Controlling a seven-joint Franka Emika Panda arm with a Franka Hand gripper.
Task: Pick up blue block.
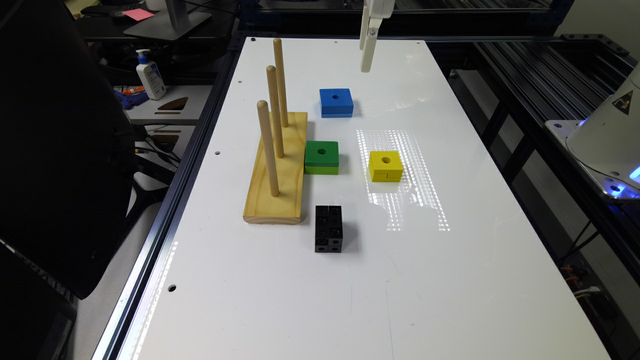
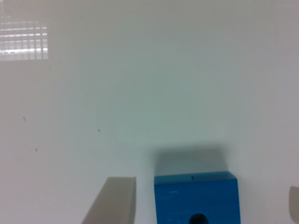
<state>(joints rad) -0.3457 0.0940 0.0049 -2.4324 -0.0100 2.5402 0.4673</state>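
Overhead, the gripper (image 1: 368, 60) hangs spread wide, pointing down; the blue block (image 1: 336, 102) lies untouched on the table (image 1: 450, 280).

Blue block (image 1: 336, 102) (image 2: 196, 198): flat, square, centre hole, lying on table

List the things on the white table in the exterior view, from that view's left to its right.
Wooden peg stand → green block → yellow block. The blue block and black block overlap the green one sideways, so they are left out.
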